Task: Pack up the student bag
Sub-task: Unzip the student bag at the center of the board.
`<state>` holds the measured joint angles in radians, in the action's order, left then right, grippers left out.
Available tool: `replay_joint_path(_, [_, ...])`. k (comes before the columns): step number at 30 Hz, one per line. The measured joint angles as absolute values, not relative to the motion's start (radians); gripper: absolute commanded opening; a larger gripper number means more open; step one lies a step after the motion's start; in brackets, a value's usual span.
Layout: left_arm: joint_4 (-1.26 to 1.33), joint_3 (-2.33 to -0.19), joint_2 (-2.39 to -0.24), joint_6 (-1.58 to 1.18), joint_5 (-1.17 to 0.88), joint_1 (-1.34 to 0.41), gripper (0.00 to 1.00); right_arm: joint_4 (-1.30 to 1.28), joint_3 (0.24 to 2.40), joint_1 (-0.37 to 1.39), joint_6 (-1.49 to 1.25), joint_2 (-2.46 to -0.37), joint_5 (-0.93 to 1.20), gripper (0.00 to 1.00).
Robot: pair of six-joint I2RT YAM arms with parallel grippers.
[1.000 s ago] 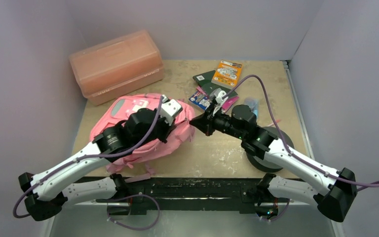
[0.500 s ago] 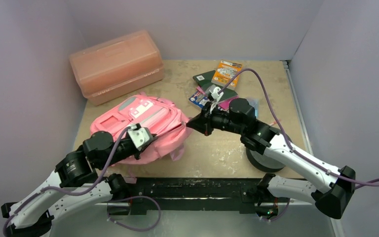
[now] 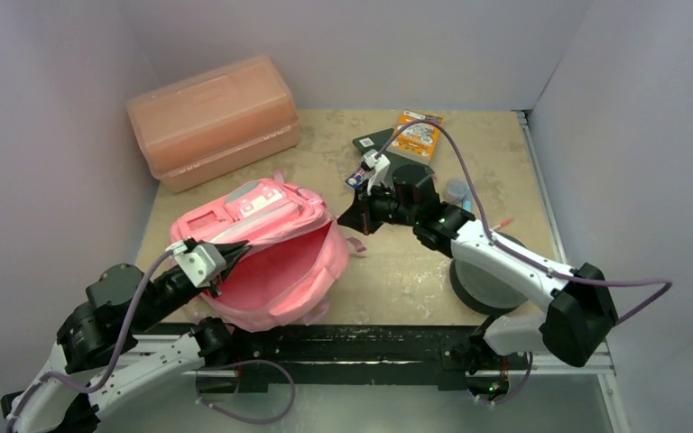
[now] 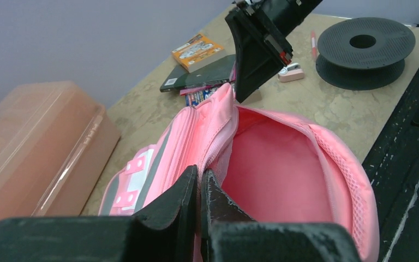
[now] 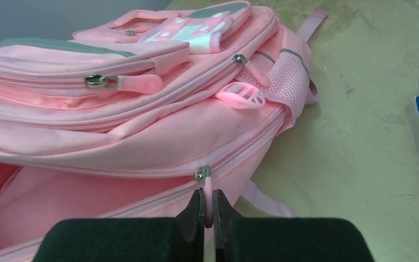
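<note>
The student bag (image 3: 275,271), a soft pink backpack, lies on its back at the table's left with its main compartment gaping open and the pink lining (image 4: 283,169) showing. My left gripper (image 3: 227,253) is at the bag's near-left rim, shut on the edge of the opening (image 4: 201,173). My right gripper (image 3: 345,221) is at the bag's right end, shut on the pink zip pull (image 5: 208,184) of the main zip, just below its metal slider (image 5: 201,173). The front pockets (image 5: 142,82) are zipped shut.
A salmon-orange plastic box (image 3: 212,117) stands at the back left. Behind the right arm lie an orange pack (image 3: 415,133), a dark book (image 3: 374,142) and a red pen (image 3: 503,223). A black spool (image 4: 363,52) sits at the near right.
My left arm has drawn back towards the near left with the bag's edge, and the main compartment has opened wide. My right gripper has shifted slightly left, still on the zip pull.
</note>
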<state>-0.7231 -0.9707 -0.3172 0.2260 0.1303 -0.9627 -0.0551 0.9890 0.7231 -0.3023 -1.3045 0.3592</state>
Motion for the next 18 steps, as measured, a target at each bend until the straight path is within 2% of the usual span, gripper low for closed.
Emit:
replay_joint_path(10, [-0.667, -0.99, -0.321, 0.142, 0.152, -0.962, 0.0, 0.099, 1.043, 0.712, -0.324, -1.557, 0.35, 0.0])
replay_joint_path(18, [-0.569, -0.954, -0.443, 0.025, 0.132, -0.962, 0.0, 0.107, 1.272, 0.711, -0.321, -1.826, 0.311, 0.0])
